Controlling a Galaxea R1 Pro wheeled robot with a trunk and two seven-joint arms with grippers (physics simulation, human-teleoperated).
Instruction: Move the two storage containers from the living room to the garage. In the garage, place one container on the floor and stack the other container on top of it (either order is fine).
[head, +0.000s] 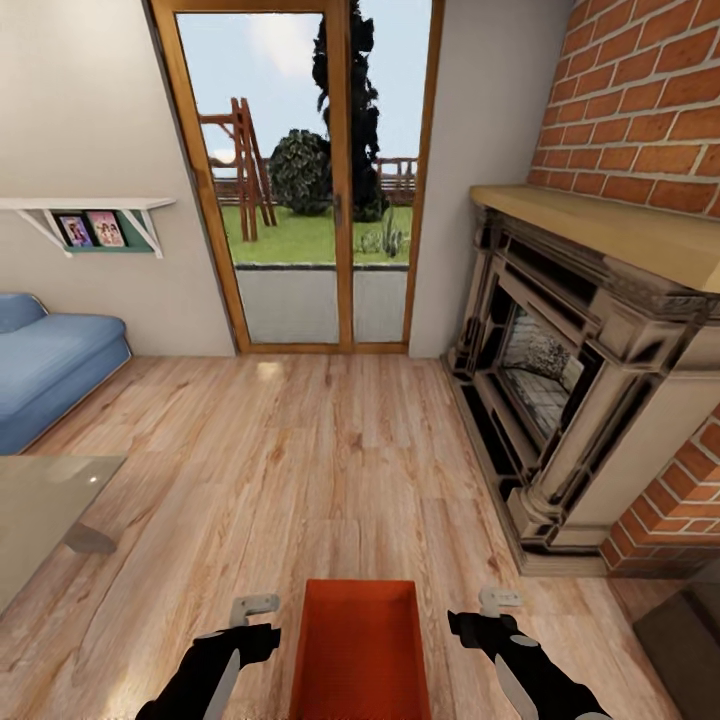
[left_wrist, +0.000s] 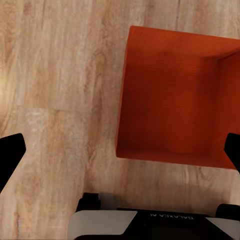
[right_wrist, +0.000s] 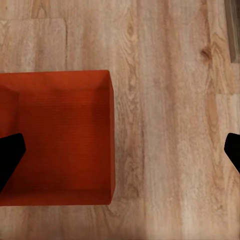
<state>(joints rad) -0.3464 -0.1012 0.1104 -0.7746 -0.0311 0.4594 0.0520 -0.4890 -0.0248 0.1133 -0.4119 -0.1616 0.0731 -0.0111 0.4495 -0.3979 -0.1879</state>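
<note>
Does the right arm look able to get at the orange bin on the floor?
Probably yes. The orange bin sits on bare wood floor just inside the right claw, which is open, with nothing between them.

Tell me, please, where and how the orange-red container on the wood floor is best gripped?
Probably by its two long side walls, one gripper each. The container sits open-topped between the left gripper and right gripper, both open; its thin upright rims suit a pinch from above.

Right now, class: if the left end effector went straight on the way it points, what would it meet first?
Probably the wood plank floor beside the orange-red container, or that container's near wall; depth is unclear.
</note>
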